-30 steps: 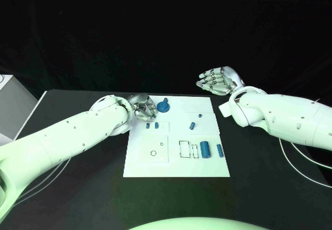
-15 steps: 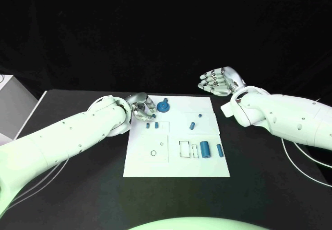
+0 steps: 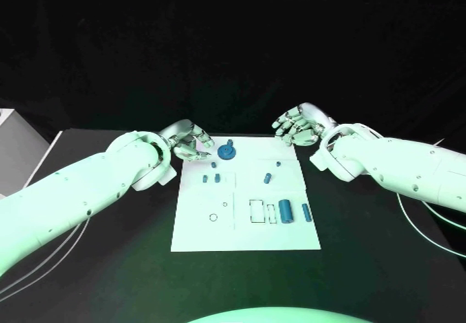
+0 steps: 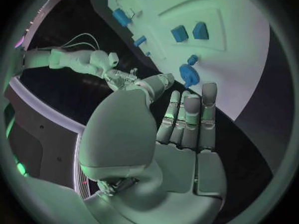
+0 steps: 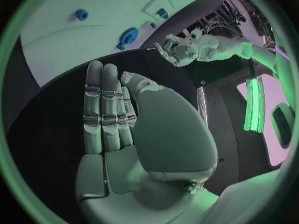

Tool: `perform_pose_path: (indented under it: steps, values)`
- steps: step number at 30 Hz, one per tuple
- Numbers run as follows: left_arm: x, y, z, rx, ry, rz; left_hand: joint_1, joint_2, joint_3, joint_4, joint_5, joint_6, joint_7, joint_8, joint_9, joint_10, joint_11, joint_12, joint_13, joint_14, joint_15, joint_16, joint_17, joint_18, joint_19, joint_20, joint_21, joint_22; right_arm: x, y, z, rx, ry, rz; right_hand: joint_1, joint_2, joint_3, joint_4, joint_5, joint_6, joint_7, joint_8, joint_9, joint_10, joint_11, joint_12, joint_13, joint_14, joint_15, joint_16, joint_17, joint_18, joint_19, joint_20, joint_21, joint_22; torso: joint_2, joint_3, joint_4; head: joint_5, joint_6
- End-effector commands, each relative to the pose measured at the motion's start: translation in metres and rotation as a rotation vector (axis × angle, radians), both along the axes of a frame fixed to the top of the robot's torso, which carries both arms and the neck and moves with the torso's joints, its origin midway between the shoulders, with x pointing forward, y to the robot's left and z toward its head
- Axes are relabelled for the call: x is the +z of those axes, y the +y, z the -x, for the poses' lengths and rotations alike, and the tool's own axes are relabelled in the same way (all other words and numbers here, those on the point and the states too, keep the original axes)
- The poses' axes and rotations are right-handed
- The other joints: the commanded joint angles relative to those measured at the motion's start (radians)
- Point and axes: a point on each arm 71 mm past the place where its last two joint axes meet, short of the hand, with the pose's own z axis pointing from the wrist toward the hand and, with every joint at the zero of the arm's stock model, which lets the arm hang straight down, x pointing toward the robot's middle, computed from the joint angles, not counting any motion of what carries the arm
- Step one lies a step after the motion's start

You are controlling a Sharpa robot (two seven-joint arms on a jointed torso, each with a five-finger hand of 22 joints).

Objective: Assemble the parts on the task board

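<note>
Black table (image 3: pixel 97 269) under everything, dark backdrop behind. White box-like obj (image 3: pixel 17 145) at table's far left edge, partly cut off by frame. Thin pale cables (image 3: pixel 432 225) trail over table on right side; more cables (image 3: pixel 44 259) on left side.

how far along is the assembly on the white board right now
Early, by the look of it. Blue parts lie or stand scattered on the task board, with outlined slots still unfilled. Neither hand holds anything: the left hand hovers beside the round blue part, the right hand off the far corner. Nearly all placing remains.
</note>
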Motion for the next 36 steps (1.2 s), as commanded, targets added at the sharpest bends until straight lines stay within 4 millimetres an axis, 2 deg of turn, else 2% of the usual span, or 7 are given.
perform_pose_path:
  steps: [1,6,10,16,21,31,36]
  values:
    - [0.009,0.010,0.003,0.026,0.078,0.270,-0.009,0.013,-0.035,0.023,0.003,0.008,0.014,0.003,-0.001,-0.020,-0.001,0.022,0.002,-0.019,0.000,-0.004,-0.033,0.016,-0.008,0.000,-0.016,-0.011,-0.009,0.007,0.004,0.080,0.026,0.268,-0.030,-0.010,0.030,-0.019,-0.010,0.020,-0.008,-0.015,-0.005,0.041,-0.015,-0.034,0.004,0.033,-0.010,0.089,0.079,-0.005,0.014,-0.015,0.081,0.058,-0.001,0.0007,0.0012,-0.007,0.003]
    - [0.016,0.038,0.008,0.081,0.165,0.504,0.013,0.027,-0.091,0.070,0.003,0.011,0.029,0.006,-0.008,-0.022,-0.006,0.088,0.007,-0.092,-0.003,-0.062,-0.098,0.016,-0.034,-0.002,-0.084,-0.054,-0.017,0.006,0.007,0.088,0.022,0.462,-0.075,-0.030,0.071,-0.022,-0.042,0.032,-0.017,-0.026,-0.003,0.072,-0.022,-0.067,0.014,0.047,-0.016,0.238,0.190,-0.002,0.028,-0.015,0.165,0.123,-0.002,-0.0018,0.0010,-0.012,0.006]
    - [0.013,0.056,0.016,0.114,0.240,0.630,0.015,0.024,-0.078,0.100,0.004,0.014,0.029,0.007,-0.012,0.040,-0.014,0.141,0.013,-0.115,-0.010,-0.104,-0.130,0.016,-0.039,-0.008,-0.126,-0.082,-0.022,0.007,0.011,0.086,0.014,0.574,-0.108,-0.052,0.098,-0.014,-0.064,0.035,-0.021,-0.030,0.005,0.066,-0.022,-0.088,0.020,0.067,-0.016,0.552,0.427,-0.034,0.086,-0.012,0.410,0.393,-0.002,-0.0026,0.0020,-0.016,0.008]
    - [0.006,0.069,0.029,0.137,0.292,0.705,0.025,0.014,-0.057,0.120,0.004,0.023,0.025,0.012,-0.014,0.082,-0.022,0.163,0.004,-0.132,-0.016,-0.165,-0.166,0.015,-0.042,-0.015,-0.181,-0.117,-0.026,0.008,0.015,0.071,-0.005,0.657,-0.134,-0.065,0.104,-0.010,-0.076,0.028,-0.024,-0.034,0.018,0.029,-0.018,-0.090,0.020,0.075,-0.011,0.787,0.599,-0.064,0.118,-0.008,0.613,0.626,-0.002,-0.0031,0.0032,-0.025,0.012]
    - [0.002,0.076,0.039,0.145,0.308,0.737,0.029,0.012,-0.053,0.124,0.003,0.025,0.024,0.013,-0.014,0.085,-0.022,0.163,0.000,-0.137,-0.017,-0.186,-0.177,0.015,-0.044,-0.016,-0.198,-0.128,-0.029,0.007,0.017,0.047,-0.025,0.683,-0.142,-0.066,0.093,-0.013,-0.078,0.019,-0.020,-0.039,0.023,-0.010,-0.010,-0.090,0.014,0.077,-0.005,0.873,0.659,-0.074,0.125,-0.003,0.685,0.709,0.000,-0.0025,0.0017,-0.031,0.017]
    - [0.000,0.087,0.045,0.174,0.303,0.778,0.031,0.012,-0.051,0.126,0.003,0.026,0.025,0.014,-0.015,0.085,-0.022,0.163,-0.003,-0.139,-0.016,-0.197,-0.183,0.015,-0.044,-0.016,-0.206,-0.134,-0.034,0.013,0.017,0.039,-0.041,0.689,-0.142,-0.062,0.091,-0.013,-0.074,0.019,-0.018,-0.039,0.027,-0.020,-0.008,-0.088,0.013,0.077,-0.002,0.915,0.684,-0.078,0.128,0.001,0.724,0.754,0.002,0.0001,-0.0010,-0.031,0.019]
    - [0.000,0.088,0.046,0.178,0.303,0.781,0.031,0.013,-0.051,0.126,0.003,0.026,0.025,0.014,-0.015,0.085,-0.021,0.162,-0.003,-0.139,-0.016,-0.198,-0.184,0.015,-0.044,-0.016,-0.207,-0.134,-0.040,0.019,0.018,0.056,-0.027,0.679,-0.140,-0.056,0.098,-0.011,-0.070,0.025,-0.017,-0.036,0.030,-0.018,-0.008,-0.086,0.014,0.077,-0.002,0.929,0.692,-0.080,0.129,0.002,0.740,0.772,0.002,-0.0005,0.0010,-0.031,0.016]
